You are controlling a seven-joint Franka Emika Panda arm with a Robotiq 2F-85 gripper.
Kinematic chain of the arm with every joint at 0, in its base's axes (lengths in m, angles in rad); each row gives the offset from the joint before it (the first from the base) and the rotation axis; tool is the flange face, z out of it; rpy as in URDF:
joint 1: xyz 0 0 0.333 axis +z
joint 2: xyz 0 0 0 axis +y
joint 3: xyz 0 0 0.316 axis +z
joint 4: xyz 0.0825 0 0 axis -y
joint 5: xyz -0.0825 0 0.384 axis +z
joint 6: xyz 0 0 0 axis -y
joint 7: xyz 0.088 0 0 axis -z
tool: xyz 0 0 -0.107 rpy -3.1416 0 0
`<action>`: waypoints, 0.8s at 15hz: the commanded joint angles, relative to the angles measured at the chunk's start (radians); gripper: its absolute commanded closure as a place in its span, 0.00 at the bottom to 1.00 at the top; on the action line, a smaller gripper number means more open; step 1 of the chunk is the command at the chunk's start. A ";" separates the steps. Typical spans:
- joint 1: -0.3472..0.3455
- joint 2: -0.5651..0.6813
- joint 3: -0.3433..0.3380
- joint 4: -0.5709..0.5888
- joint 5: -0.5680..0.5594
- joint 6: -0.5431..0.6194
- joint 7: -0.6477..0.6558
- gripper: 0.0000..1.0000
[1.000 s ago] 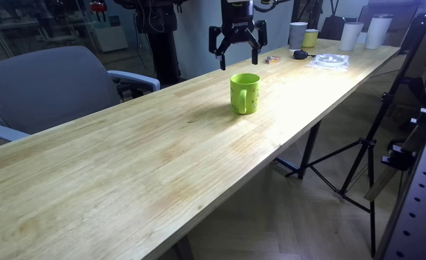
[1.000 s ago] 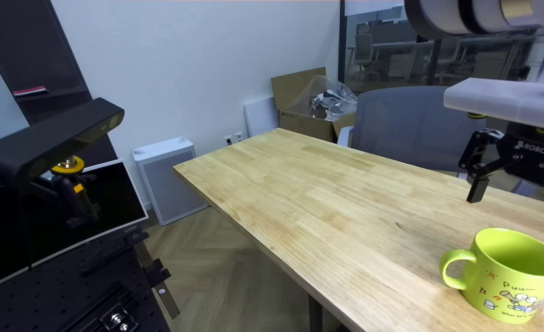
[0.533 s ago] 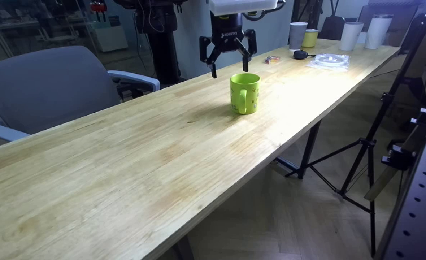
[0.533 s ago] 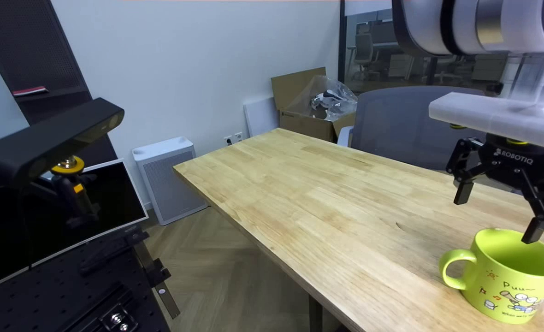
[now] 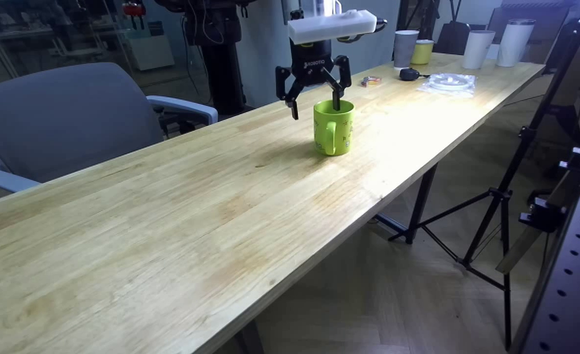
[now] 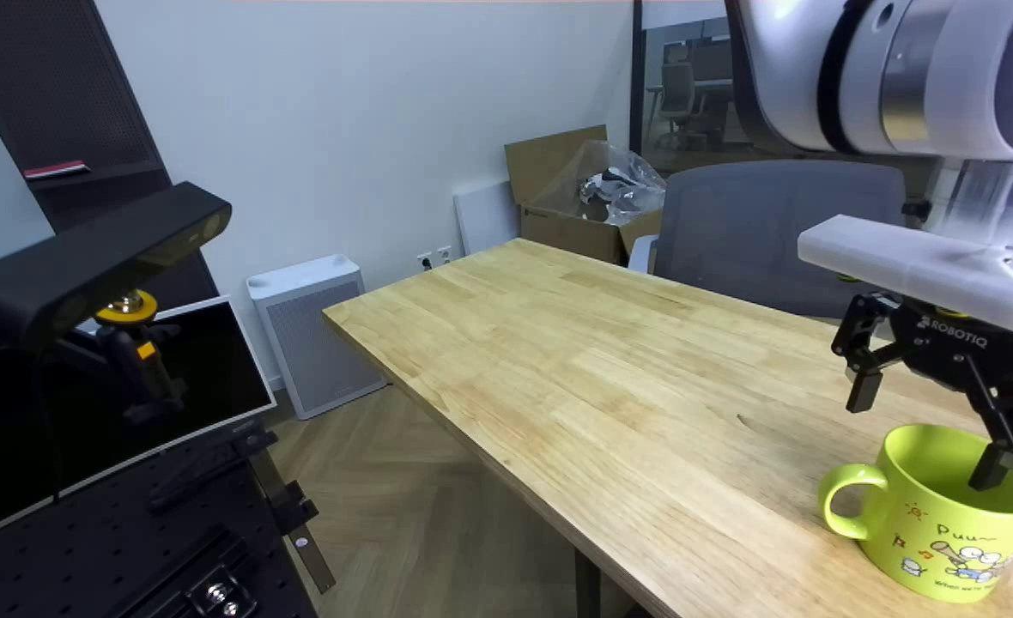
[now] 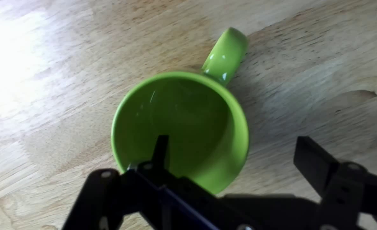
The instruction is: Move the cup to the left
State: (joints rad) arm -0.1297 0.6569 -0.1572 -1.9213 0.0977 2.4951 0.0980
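A: ok so what's the room like?

B: Long light-wood table (image 5: 147, 221) in both exterior views, grey mesh-backed chair (image 5: 69, 123) right by its long edge.

A: Floor and walls?

B: Herringbone wood-look floor (image 6: 438, 489). In an exterior view there's a pale wall (image 6: 369, 103) with sockets (image 6: 444, 254) low down, plus a white unit (image 6: 318, 335) with a grille front near it. Past a dark upright frame (image 6: 637, 86) it's glass (image 6: 714, 120), and you can dimly see another chair (image 6: 678, 90) through it.

A: Light?

B: Super uneven lol. One bright patch (image 5: 422, 118) blows out part of the table, behind the grey chair it's pretty dark.
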 commanded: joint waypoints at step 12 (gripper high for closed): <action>0.002 0.049 -0.016 0.084 -0.015 -0.070 0.051 0.99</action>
State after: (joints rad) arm -0.1288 0.7072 -0.1685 -1.8816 0.0972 2.4783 0.1120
